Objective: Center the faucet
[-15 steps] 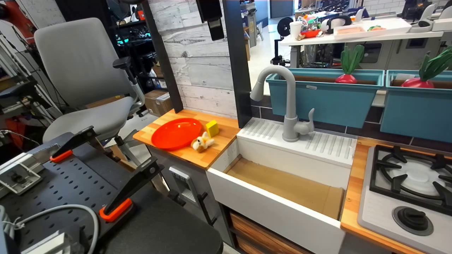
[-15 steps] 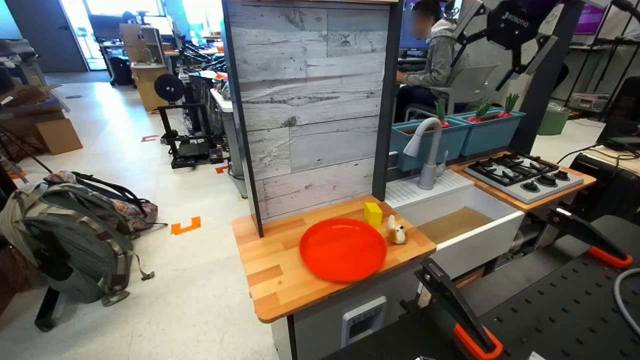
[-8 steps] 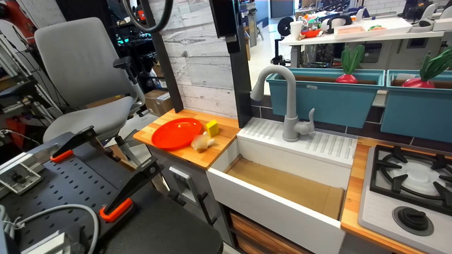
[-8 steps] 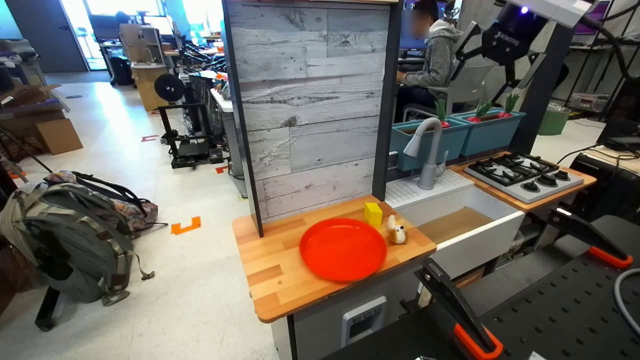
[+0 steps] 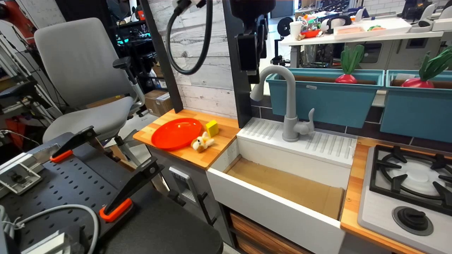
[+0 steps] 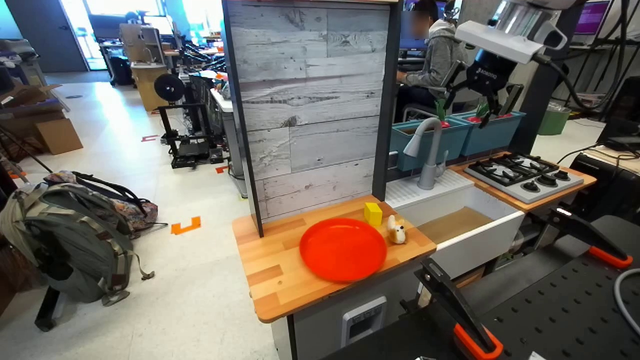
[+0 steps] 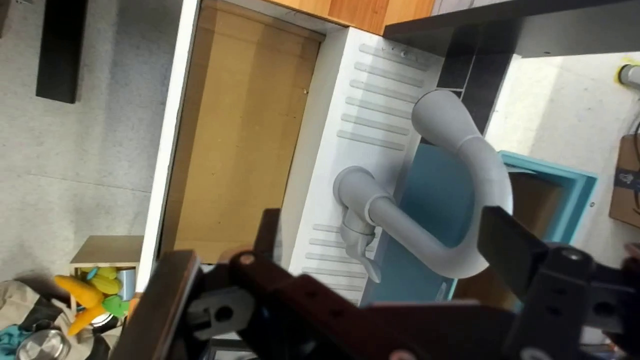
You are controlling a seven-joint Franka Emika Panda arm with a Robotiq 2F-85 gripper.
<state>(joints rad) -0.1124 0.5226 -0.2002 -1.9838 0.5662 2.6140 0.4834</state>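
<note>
Faucet [image 5: 291, 98] stands upright on the back ledge [image 5: 261, 127] of the sink [image 5: 275, 216], its spout [image 7: 445, 120] turned sideways toward the counter [image 5: 219, 150] with the red plate [image 5: 176, 134]. The gripper [image 6: 466, 117], where one can read "ROBOTIQ" in an exterior view, hangs near the faucet, its fingers [image 7: 507, 247] apart. The label [image 5: 311, 86] on the blue planter [image 5: 328, 102] is too small to read.

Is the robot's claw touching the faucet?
Apart. In an exterior view, background shows in a gap between the open gripper and the faucet.

end effector [image 7: 382, 225] spread wide, grey arched faucet [image 7: 407, 227] beyond it.
</note>
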